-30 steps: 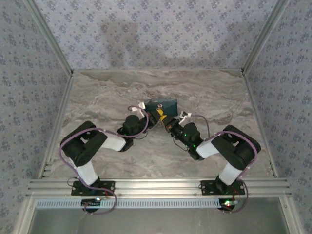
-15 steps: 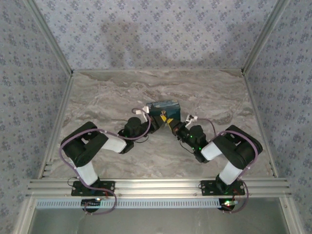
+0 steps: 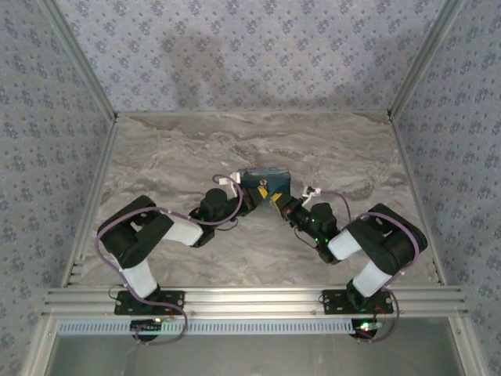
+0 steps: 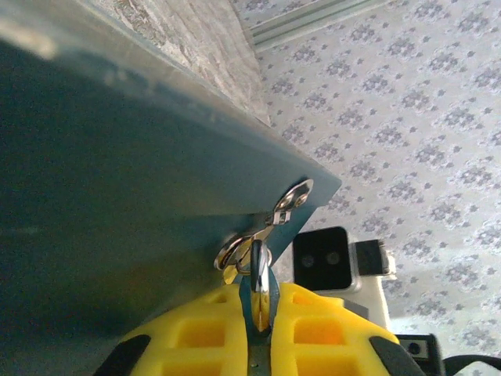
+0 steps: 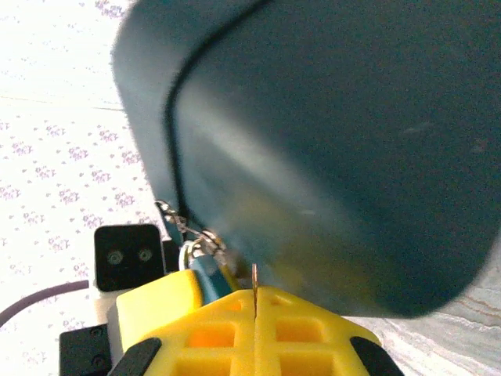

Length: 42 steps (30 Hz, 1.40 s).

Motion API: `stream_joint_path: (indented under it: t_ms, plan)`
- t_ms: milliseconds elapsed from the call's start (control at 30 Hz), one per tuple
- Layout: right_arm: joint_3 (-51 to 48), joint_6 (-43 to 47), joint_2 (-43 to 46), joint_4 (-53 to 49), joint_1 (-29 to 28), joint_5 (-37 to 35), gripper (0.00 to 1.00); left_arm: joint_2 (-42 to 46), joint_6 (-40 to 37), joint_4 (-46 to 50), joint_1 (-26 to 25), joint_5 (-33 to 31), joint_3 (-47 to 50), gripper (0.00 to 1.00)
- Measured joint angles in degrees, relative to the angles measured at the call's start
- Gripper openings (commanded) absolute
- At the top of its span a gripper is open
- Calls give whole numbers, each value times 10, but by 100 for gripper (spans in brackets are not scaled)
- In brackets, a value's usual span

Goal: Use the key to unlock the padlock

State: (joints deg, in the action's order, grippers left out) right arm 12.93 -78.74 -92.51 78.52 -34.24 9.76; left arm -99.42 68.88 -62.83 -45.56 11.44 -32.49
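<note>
Now key [image 4: 261, 274] pinched in R gripper, long axis along fingers twd teal case [image 4: 117, 157]

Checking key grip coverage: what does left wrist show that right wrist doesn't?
Left wrist: the padlock clamped in the shut left pincer, with its shackle and a clasp. Right wrist: the shut right pincer with a thin metal edge in its seam, plus a small blue piece and a short chain beside it. Both: the dark teal body up close and the opposite wrist's camera block.
</note>
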Motion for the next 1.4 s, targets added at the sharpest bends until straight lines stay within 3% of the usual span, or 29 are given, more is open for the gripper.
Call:
stream_joint_path:
  t_ms: [233, 433, 667, 800, 900, 1067, 1200, 1300, 1400]
  plan:
    - [-18, 34, 74, -47, 15, 52, 0, 4, -43, 48, -10, 2, 2, 0]
    - [-27, 100, 239, -206, 18, 85, 0, -50, -50, 42, -17, 2, 4, 3]
    - [18, 221, 461, -471, 69, 147, 0, -83, -53, 39, -18, -1, 3, 22]
    - [70, 289, 498, -578, 107, 224, 0, -82, -55, 41, -21, -5, 3, 43]
    - [115, 339, 499, -645, 115, 289, 0, -70, -54, 53, -31, -11, 9, 47]
    - [194, 422, 502, -723, 115, 374, 0, -13, -59, 83, -52, -19, 43, 56]
    - [233, 461, 499, -751, 115, 418, 0, 61, -66, 123, -61, -25, 82, 57]
    - [255, 482, 489, -768, 115, 441, 0, 144, -82, 184, -62, -34, 98, 61]
    - [273, 502, 476, -791, 115, 454, 0, 266, -113, 273, -62, -46, 98, 72]
